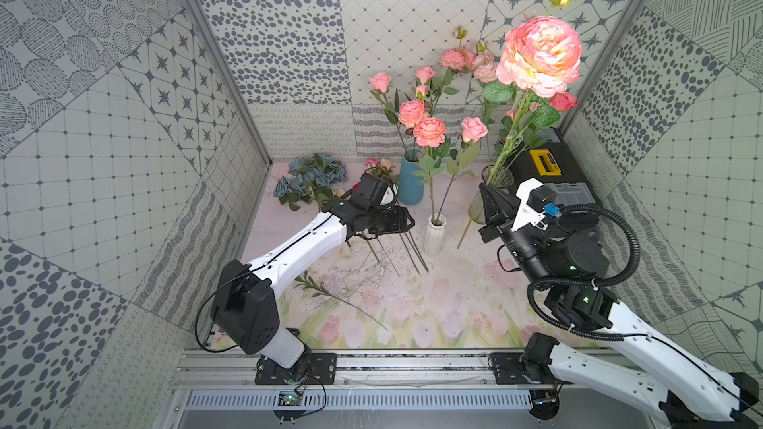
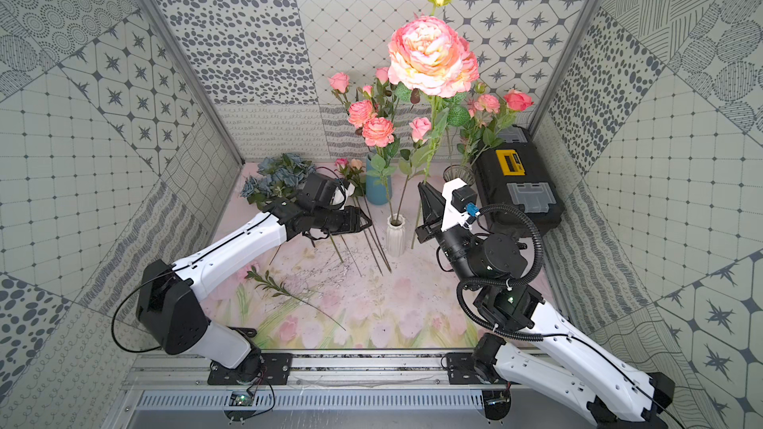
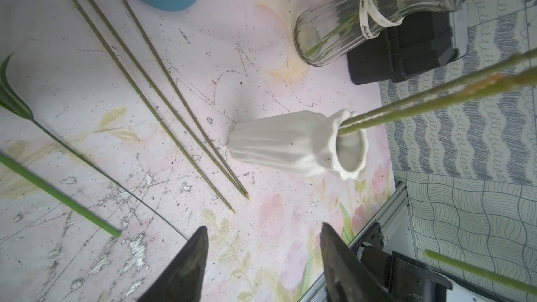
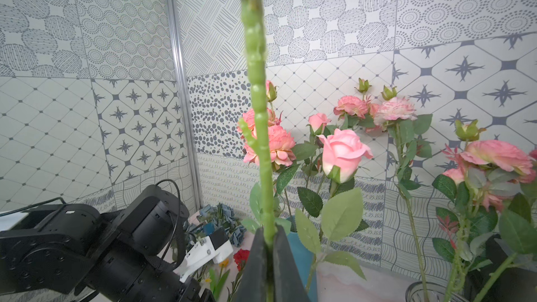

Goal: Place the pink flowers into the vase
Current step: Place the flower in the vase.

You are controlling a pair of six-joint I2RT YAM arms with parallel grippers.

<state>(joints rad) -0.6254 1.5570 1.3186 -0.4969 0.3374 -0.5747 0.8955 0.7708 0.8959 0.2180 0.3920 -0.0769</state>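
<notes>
Two pink flowers [image 1: 474, 129] in white vase [image 1: 433, 238]

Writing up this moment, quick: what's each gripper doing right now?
Left gripper: open, holding nothing.
Right gripper: shut on a pink flower stem.

Left arm [image 1: 297, 249] and right arm [image 1: 619, 377]: same build, with white moulded links showing small screw holes, black joint housings, and a thin black cable along each link. The right arm adds a black corrugated hose [image 1: 635, 249] with white ties and a blue connector [image 1: 552, 210]. Left gripper [image 3: 263, 226] and right gripper [image 4: 270, 228]: black tapered fingers. Black screwed base plates [image 1: 295, 369] at 6 o'clock.
</notes>
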